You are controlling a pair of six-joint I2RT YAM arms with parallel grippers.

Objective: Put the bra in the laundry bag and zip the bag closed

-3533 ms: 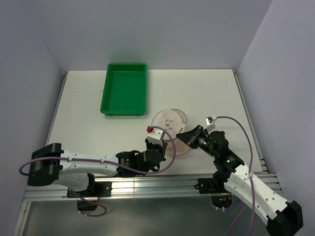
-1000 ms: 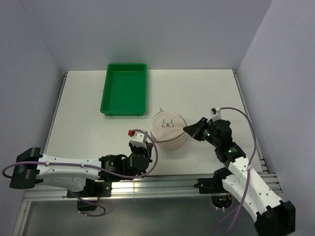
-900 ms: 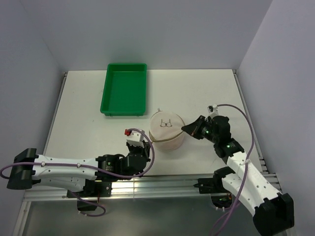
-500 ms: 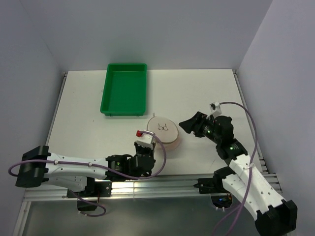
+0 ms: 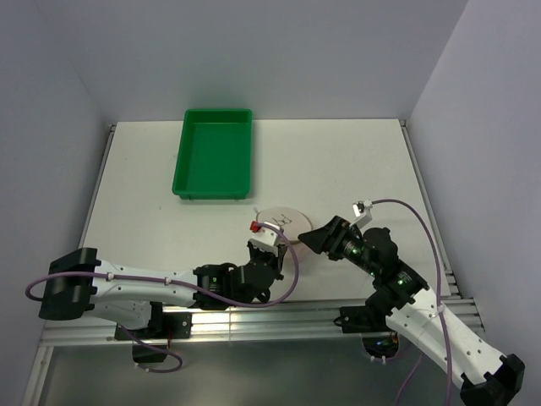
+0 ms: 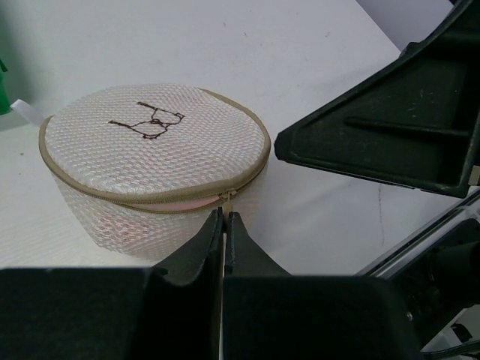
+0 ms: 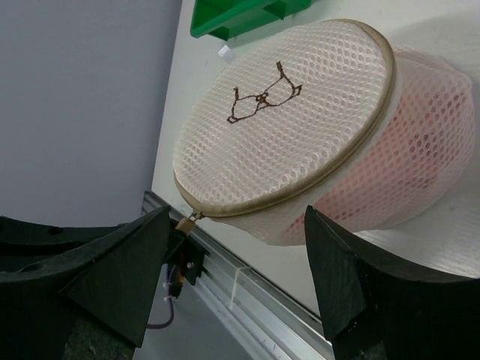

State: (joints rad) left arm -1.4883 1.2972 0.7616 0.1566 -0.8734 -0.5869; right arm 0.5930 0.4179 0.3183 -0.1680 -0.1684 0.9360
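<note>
Left end effector moved in, clamping laundry bag zipper; right end effector open alongside.

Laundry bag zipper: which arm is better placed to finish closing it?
Left. The left gripper has its fingertips shut on the zipper pull at the laundry bag rim; the right gripper is open beside the bag, holding nothing.
</note>
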